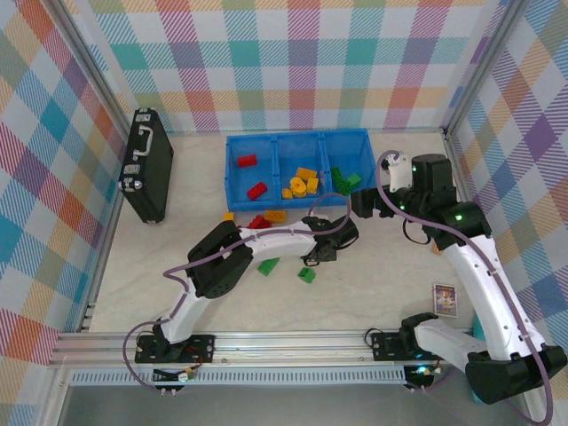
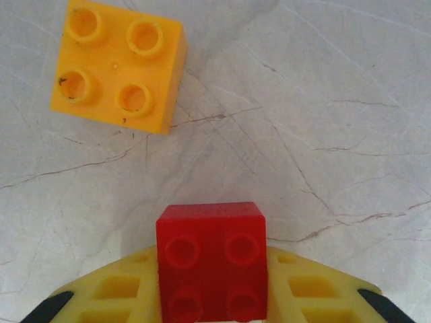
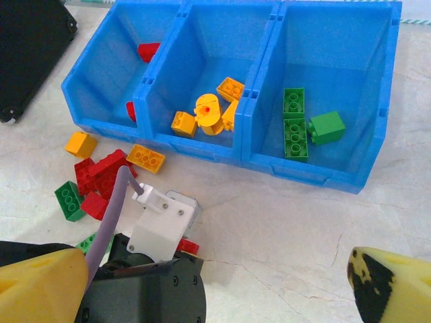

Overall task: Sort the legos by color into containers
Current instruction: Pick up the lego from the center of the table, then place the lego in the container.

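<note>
Your left gripper (image 2: 212, 286) has its 2 yellow fingers (image 2: 114, 293) closed against the sides of a red brick (image 2: 211, 249), studs facing the camera. The brick is still down at table (image 2: 323, 101) level. A yellow brick (image 2: 118, 64) with 4 studs lies on the marble ahead, apart from the red one.

Your right gripper (image 3: 212, 272) hangs with its jaws spread wide and nothing between them, above the left arm's wrist. Beyond it sits the blue bin (image 3: 195, 147). It has red bricks (image 3: 148, 50) in the left compartment, yellow-orange pieces (image 3: 209, 114) in the middle and 3 green bricks (image 3: 294, 128) in the right. A loose pile (image 3: 101, 178) of red, yellow and green bricks lies just in front of the bin's left end. The black case (image 1: 146, 169) stands well to the left.
</note>
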Action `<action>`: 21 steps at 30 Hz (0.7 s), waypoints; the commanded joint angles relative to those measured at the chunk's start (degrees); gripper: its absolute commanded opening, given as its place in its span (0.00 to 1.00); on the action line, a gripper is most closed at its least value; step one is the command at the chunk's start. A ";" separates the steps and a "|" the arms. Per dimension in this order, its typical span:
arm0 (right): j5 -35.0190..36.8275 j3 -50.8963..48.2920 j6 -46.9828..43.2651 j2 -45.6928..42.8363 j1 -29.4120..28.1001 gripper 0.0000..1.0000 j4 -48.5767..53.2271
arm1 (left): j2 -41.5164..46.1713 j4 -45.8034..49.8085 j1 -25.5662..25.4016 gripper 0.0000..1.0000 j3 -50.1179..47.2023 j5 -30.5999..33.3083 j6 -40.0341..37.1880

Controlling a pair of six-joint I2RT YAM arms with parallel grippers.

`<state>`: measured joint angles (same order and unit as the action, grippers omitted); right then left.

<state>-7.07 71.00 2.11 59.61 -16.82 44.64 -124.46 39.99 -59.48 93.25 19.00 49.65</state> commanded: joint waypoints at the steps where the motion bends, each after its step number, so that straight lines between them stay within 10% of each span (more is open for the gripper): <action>1: -0.49 -0.51 -0.62 -1.07 -0.14 0.99 -0.92 | 3.79 5.39 1.53 0.22 -0.30 3.94 -2.72; 11: -0.49 -0.69 -0.53 -0.84 -0.14 0.99 -1.08 | 18.55 10.81 9.81 0.28 0.39 15.95 -14.05; 21: -0.15 0.42 -0.53 -0.14 -0.12 0.99 -0.12 | 18.47 3.52 24.33 0.30 2.01 8.25 -22.05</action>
<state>-7.07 70.91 2.11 59.53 -16.84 44.64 -103.07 44.93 -37.41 93.38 29.98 31.31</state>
